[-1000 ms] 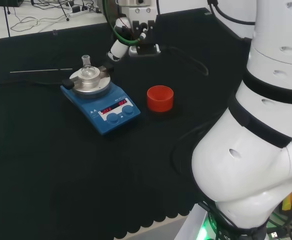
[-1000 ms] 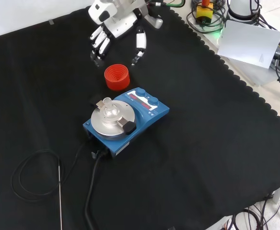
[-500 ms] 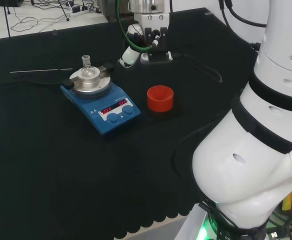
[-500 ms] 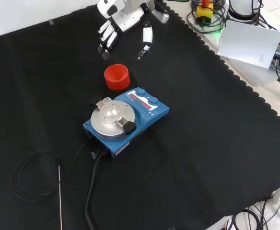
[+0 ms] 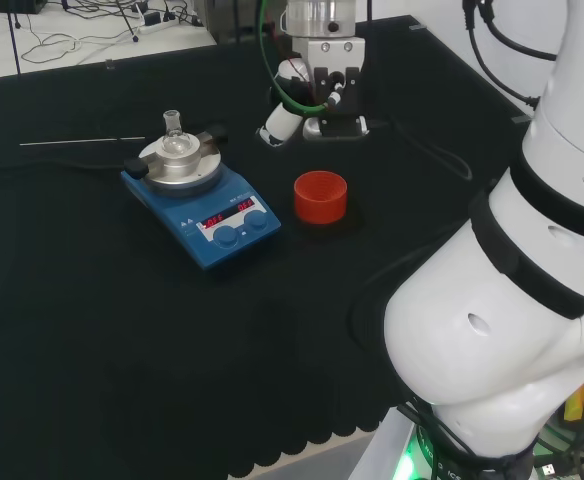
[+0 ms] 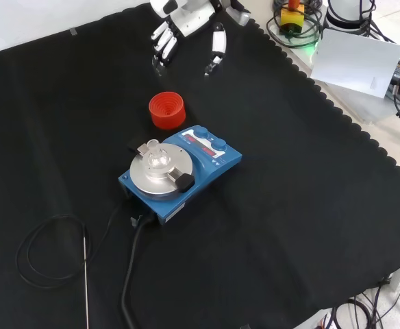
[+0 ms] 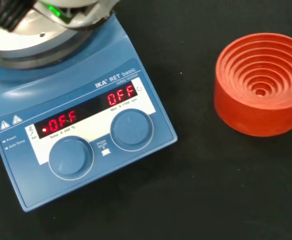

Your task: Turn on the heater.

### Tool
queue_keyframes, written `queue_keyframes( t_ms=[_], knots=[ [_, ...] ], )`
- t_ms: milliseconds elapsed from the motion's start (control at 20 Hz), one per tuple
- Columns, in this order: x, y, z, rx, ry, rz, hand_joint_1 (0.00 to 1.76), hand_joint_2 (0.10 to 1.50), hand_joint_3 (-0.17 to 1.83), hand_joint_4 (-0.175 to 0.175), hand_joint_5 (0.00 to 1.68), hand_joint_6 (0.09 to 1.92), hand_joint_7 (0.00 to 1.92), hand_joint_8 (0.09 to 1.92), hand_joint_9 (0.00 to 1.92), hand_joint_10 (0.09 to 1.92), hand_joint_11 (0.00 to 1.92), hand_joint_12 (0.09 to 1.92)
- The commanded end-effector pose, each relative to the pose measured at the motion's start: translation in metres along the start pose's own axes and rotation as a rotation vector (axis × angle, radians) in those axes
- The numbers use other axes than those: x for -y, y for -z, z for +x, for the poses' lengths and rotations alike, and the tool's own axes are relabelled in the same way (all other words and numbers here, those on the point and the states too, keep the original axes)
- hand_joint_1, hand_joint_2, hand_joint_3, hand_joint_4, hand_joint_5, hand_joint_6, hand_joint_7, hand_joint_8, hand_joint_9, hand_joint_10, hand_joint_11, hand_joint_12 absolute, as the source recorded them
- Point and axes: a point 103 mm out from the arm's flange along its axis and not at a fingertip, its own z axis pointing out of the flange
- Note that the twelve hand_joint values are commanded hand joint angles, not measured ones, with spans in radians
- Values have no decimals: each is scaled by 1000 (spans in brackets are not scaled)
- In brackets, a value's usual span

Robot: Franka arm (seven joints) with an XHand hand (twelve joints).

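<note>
heater (image 5: 204, 208): blue box with a round silver plate, sits on the black-cloth tabletop (image 5: 92, 330), left of centre in the head view. small clear glass flask (image 5: 175, 137) on the plate. two round blue knobs (image 5: 242, 229) on the front panel, red lit display above them. red ribbed ring stand (image 5: 320, 196) just to the right of the heater, apart from it, nothing on it. robot hand (image 5: 290, 108) hangs in the air beyond the stand, higher in this view, well apart from the heater; holds nothing. big white arm links (image 5: 512, 280) at right. thin metal rod (image 5: 82, 142) lies on the cloth to the left of the heater.

front view: heater (image 6: 179, 172) near the middle of the cloth, knobs on its far side. red stand (image 6: 167, 111) just behind it. robot hand (image 6: 186, 31) at the top edge, fingers (image 6: 218, 46) relaxed and pointing down, spread apart, empty, above the cloth and beyond the stand. black cable (image 6: 133, 274) runs from the heater's near side toward the bottom edge; rod (image 6: 85, 281) and a thin looped wire (image 6: 46, 253) lie at lower left.

wrist view: heater panel (image 7: 86, 130) close up, both red displays lit, a knob under each (image 7: 130, 129). silver plate edge (image 7: 41, 45) behind the panel. red stand (image 7: 261, 85) beside the heater, concentric ribs inside, not touching it.
</note>
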Motion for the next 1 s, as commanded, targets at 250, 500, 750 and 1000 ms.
queue_keyframes(
  t_ms=[250,500,750,1000],
  knots=[
    [14,-24,-10,61,-35,100,919,663,651,-38,452,87,870,827,1019,658,532,1284],
    [16,-35,-9,72,-53,173,1143,667,760,-75,455,87,1206,1171,1321,990,1174,925],
    [17,-48,9,114,-34,232,1232,697,765,-77,470,87,1375,1444,1485,1292,1310,977],
    [18,-67,44,160,21,347,1389,653,951,-69,506,87,1457,1581,1569,1428,1169,1293]
  ],
)
